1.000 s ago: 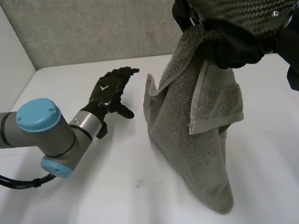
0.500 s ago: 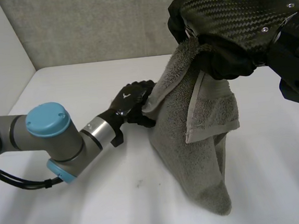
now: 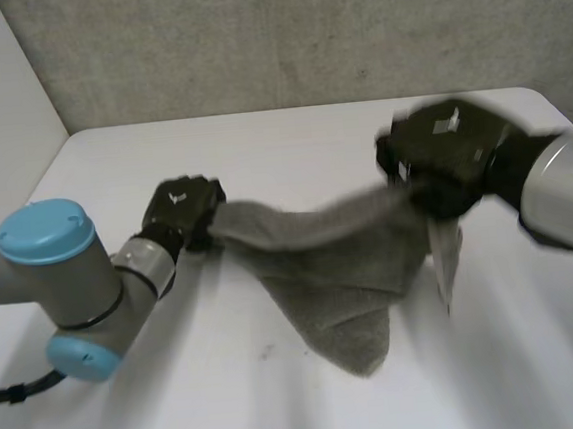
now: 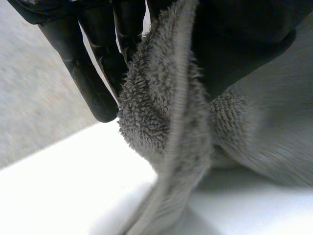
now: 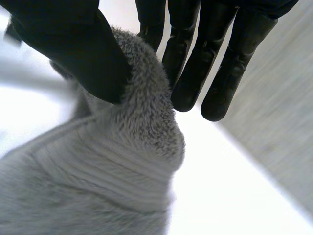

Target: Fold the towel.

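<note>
- On the white table (image 3: 184, 414), nearest, the grey towel (image 3: 337, 275) sags to a low tip.
- Left hand (image 3: 181, 212) pinches one top corner with thumb and fingers.
- Right hand (image 3: 447, 155) pinches the other top corner, well apart.
- Grey wall (image 3: 251, 37) stands behind.

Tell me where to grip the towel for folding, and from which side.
By its two upper ends, one from each outer side, as now: the left robot hand and right robot hand each pinch an end of the towel, whose top edge stretches between them while the middle sags toward the table.
</note>
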